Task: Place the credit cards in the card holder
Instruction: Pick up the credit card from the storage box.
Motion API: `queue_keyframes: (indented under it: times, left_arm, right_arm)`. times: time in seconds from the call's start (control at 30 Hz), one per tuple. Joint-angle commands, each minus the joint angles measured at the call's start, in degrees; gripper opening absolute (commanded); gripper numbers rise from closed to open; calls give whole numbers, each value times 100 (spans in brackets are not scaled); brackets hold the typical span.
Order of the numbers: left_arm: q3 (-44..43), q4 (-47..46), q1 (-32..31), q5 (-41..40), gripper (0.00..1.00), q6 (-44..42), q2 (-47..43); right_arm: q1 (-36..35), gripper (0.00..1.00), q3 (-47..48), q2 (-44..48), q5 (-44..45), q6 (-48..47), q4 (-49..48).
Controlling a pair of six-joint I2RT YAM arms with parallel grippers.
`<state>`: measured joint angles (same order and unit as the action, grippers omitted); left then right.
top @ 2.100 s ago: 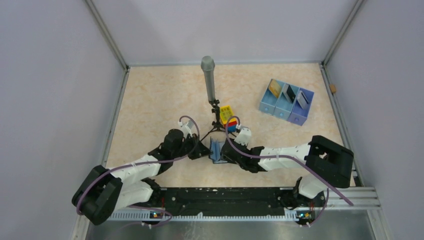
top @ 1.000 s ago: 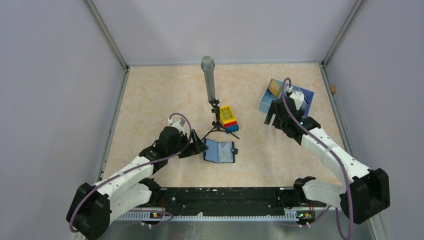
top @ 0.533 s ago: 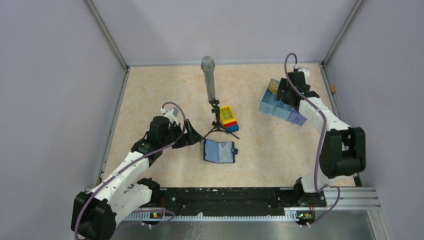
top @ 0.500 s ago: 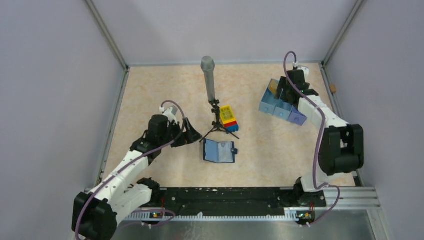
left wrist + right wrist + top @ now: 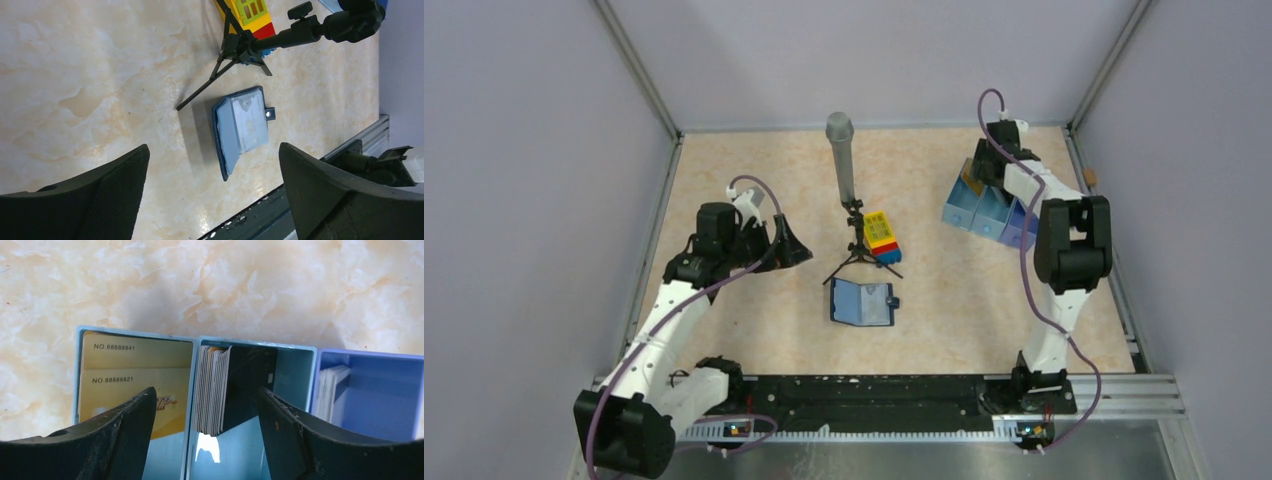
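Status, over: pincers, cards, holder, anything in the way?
Left pincer open, empty. Right pincer open over middle compartment of tray. Credit cards in tray; card holder open on table. Tripod beside holder, apart.

**Q:** What kind of place does the figure show?

**A:** A robotics laboratory test cell. 2 white-and-black arms, left arm [image 5: 664, 320] and right arm [image 5: 1064, 240], are bolted to a black rail [image 5: 874, 392] at the near edge of a marble-patterned tabletop [image 5: 744, 170]. Plain grey panels [image 5: 534, 200] held in aluminium posts [image 5: 637, 68] enclose 3 sides.

**Q:** What else shows it?

**A:** A microphone on a tripod [image 5: 840, 150] stands mid-table, and purple cables [image 5: 749, 184] run along both arms.
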<state>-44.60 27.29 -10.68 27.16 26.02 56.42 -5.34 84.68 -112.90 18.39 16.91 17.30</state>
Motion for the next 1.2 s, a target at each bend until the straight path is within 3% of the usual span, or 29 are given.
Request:
queue_keyframes:
  times: [0.0, 0.33, 0.77, 1.03, 1.17]
  left_arm:
    - [-370, 553, 39, -428, 98, -663, -21]
    - [-243, 454, 48, -513, 98, -695, -94]
    - [-228, 428, 48, -477, 99, -695, -116]
    - [-211, 420, 48, -460, 99, -704, -107]
    - [-212, 419, 48, -457, 99, -712, -109]
  right_arm:
    - [82, 72, 501, -284, 38, -48, 79]
    - [86, 65, 427, 63, -122, 74, -71]
    - [77, 47, 310, 365, -257, 154, -163]
    - [86, 27, 327, 375, -257, 121, -123]
    - [86, 31, 438, 262, 23, 78, 132]
